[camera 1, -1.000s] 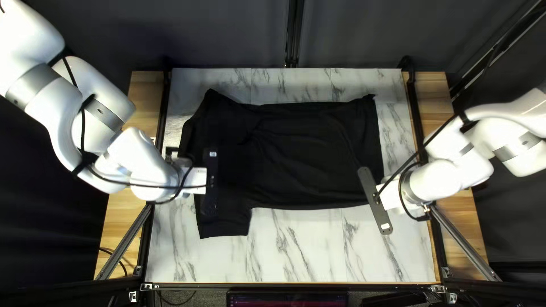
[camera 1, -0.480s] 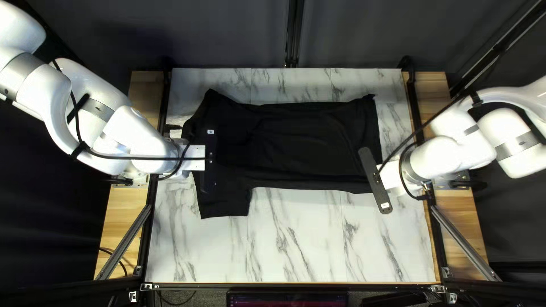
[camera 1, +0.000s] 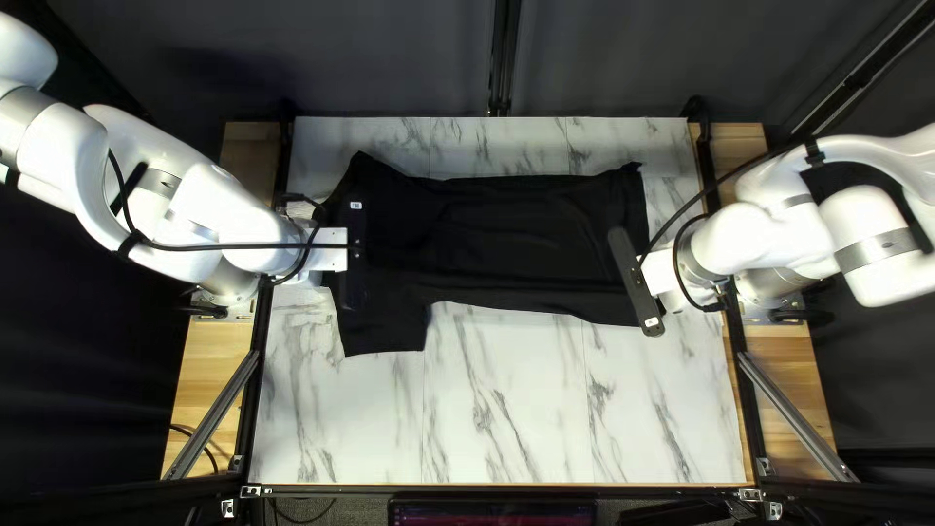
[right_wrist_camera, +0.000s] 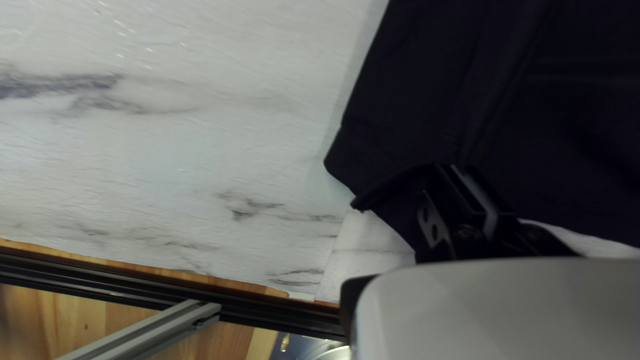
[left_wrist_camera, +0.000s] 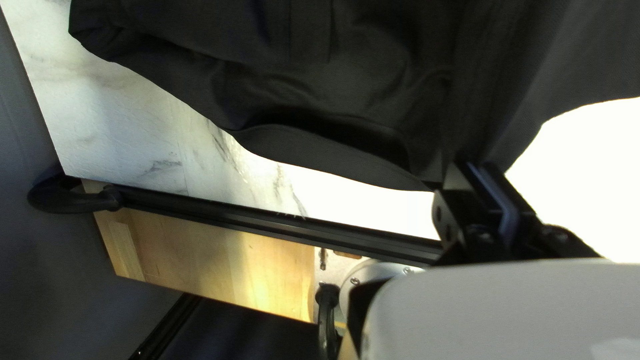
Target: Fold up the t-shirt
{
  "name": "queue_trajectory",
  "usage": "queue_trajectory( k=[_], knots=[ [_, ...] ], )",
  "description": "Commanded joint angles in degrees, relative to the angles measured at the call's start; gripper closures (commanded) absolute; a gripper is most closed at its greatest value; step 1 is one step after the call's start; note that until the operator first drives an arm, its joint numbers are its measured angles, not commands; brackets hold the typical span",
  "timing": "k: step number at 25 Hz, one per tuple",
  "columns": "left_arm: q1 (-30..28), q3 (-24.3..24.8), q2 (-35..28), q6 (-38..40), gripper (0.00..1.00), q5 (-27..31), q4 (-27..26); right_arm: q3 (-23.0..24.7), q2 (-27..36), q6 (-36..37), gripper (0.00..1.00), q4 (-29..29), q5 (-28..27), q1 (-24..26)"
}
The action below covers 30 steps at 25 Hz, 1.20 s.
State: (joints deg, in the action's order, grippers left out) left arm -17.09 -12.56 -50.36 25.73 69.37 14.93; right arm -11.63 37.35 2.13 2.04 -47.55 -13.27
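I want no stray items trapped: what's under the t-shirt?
Marbled tabletop shows around the t-shirt; whatever lies beneath is covered by the cloth and can't be seen.

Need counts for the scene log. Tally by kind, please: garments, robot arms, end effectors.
Garments: 1 (black T-shirt)
Robot arms: 2 (left arm, right arm)
End effectors: 2 (left end effector, right end effector, each shut on the T-shirt)
Total: 5
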Motion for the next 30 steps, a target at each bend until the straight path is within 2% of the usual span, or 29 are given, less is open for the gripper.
queue_trajectory(
  k=[1, 6, 11, 14, 18, 24, 30],
  knots=[
    [4.51, 1.61, -0.78, -4.37, 1.0, -2.52, -0.41, 1.41, 2.26, 2.26, 1.0, -0.41, -1.07, 2.44],
    [8.87, 3.1, 0.29, -8.2, 1.0, -6.51, -0.76, 1.39, 1.86, 4.11, 1.0, -0.18, -0.49, 4.87],
    [10.85, 4.05, -0.28, -10.4, 1.0, -7.61, -1.34, 1.51, 0.66, 5.91, 1.0, 0.29, 1.21, 7.11],
    [10.57, 4.6, -1.36, -10.29, 1.0, -7.05, -1.61, 1.27, -0.12, 7.16, 1.0, 0.66, 1.67, 8.76],
    [7.38, 4.51, -2.32, -7.19, 1.0, -5.21, -1.72, 0.39, -0.61, 6.92, 1.0, 1.49, 0.76, 9.24],
    [-1.03, 0.95, 1.07, 1.18, 1.0, -2.91, -0.87, -2.71, 1.68, -2.35, 1.0, 3.9, -5.45, 1.66],
    [-11.68, -4.34, 7.79, 11.64, 1.0, -1.07, 0.07, -8.28, -3.41, -15.23, 1.0, 5.98, -8.79, -10.67]
  ],
)
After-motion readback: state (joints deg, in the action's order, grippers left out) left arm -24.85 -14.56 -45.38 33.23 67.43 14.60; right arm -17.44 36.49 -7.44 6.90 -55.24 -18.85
